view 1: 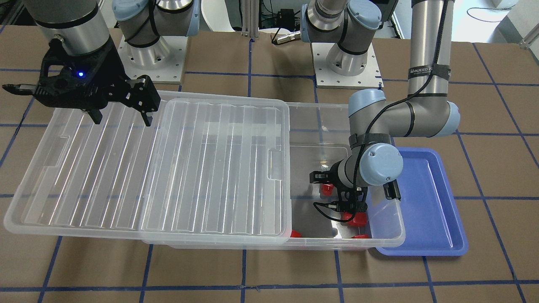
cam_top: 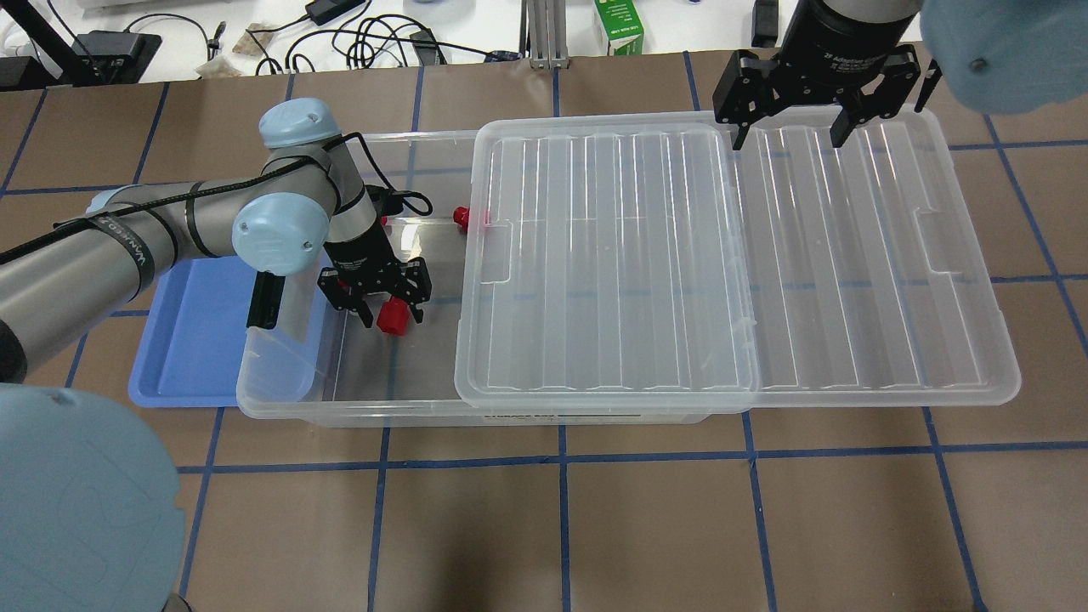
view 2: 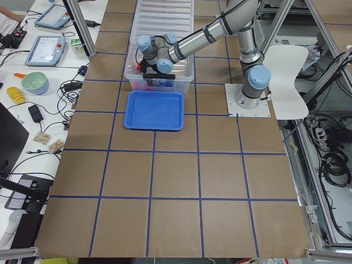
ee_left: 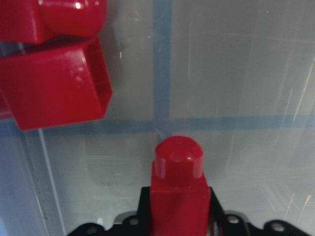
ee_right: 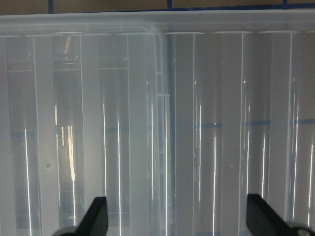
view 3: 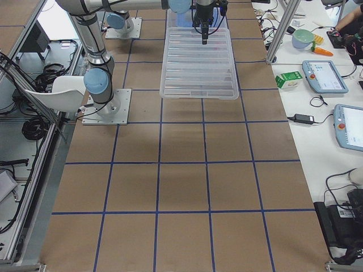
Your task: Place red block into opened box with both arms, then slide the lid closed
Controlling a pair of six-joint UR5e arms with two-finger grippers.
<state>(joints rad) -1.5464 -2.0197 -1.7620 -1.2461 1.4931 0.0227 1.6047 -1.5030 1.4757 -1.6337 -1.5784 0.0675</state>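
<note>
My left gripper (cam_top: 389, 308) reaches down into the uncovered end of the clear box (cam_top: 280, 399) and is opening around a red block (cam_top: 392, 317). The left wrist view shows that block (ee_left: 178, 194) upright between the jaws, above the box floor. More red blocks (ee_left: 54, 83) lie just ahead, and another (cam_top: 464, 218) sits by the far wall. The ribbed clear lid (cam_top: 608, 263) covers the rest of the box and overhangs to the robot's right. Over the lid's far edge hangs my right gripper (cam_top: 790, 129), open and holding nothing, with both fingers (ee_right: 96, 216) above the ribs.
A blue tray (cam_top: 183, 331) lies against the box's open end, partly under my left arm. Both arm bases (view 1: 147, 54) stand behind the box. Brown table surface with blue tape lines (cam_top: 561, 527) extends in front of the box. Cables and a green carton (cam_top: 619, 25) sit beyond the table.
</note>
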